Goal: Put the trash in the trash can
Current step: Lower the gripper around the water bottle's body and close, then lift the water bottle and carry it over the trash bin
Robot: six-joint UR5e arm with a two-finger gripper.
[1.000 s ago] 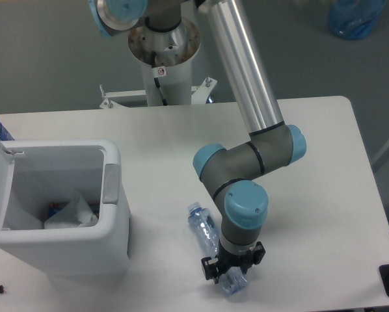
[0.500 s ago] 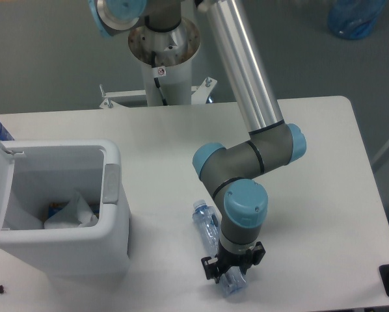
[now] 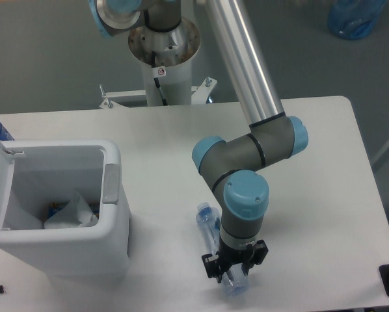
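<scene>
While the paper wad (image 3: 69, 213) sat inside the bin (image 3: 111, 244), the fingers (image 3: 233, 276) were around the bottle (image 3: 211, 235) near the worktop's (image 3: 311, 162) front edge.

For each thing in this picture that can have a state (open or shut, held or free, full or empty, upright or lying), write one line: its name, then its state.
trash can: upright, lid open.
paper wad: inside the trash can, crumpled.
plastic bottle: crushed, far end between the tool's fingers.
tool: around the bottle's end, rising; grip closure cannot be told.
table: bears the can.
</scene>
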